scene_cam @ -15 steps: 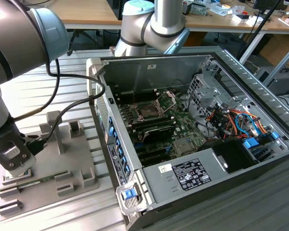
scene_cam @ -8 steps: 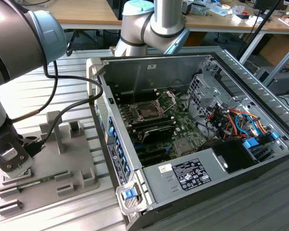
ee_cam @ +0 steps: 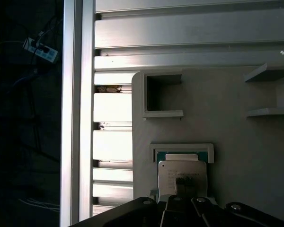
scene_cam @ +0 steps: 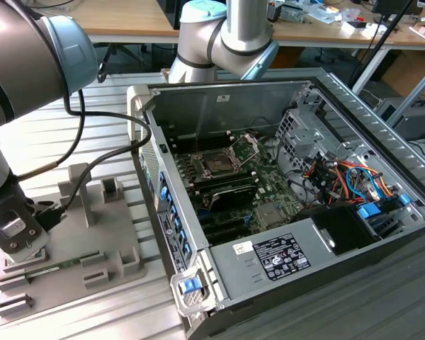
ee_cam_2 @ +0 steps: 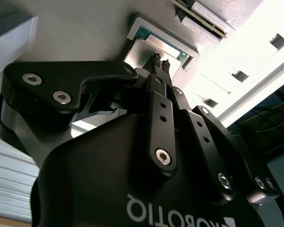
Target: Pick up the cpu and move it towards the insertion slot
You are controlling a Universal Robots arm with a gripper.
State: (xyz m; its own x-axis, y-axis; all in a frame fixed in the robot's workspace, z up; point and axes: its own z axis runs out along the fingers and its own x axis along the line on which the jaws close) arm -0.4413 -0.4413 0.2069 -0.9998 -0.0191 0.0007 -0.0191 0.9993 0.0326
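1. Plainly, the computer case (scene_cam: 219,106) is the big obstacle. It lies open on the surface (scene_cam: 35,149), well apart from the end effector (ee_cam_2: 161,61), and in the exterior view its side wall stands between the two. A carry kept too low could, I judge, knock the cpu (ee_cam: 182,171) against that wall.
2. The grey holder tray (scene_cam: 106,248) has a raised frame round the cpu's pocket. A lift that is not straight could catch an edge on that frame and tilt the cpu.
3. The end effector hangs just over that pocket in the second wrist view, its fingertips drawn together with nothing between them. Closed like that it cannot span the cpu, and pressing down could scratch the metal top.
4. The insertion slot (scene_cam: 219,164) sits on the board inside the case, and its hinged plate appears raised. Its frame looks only a little larger than the cpu, so a skewed approach could foul the plate or the frame.
5. The cpu lies flat in its pocket on the tray, not held. It looks thin and smooth, with little edge to grip, so a shallow hold could let it slip.
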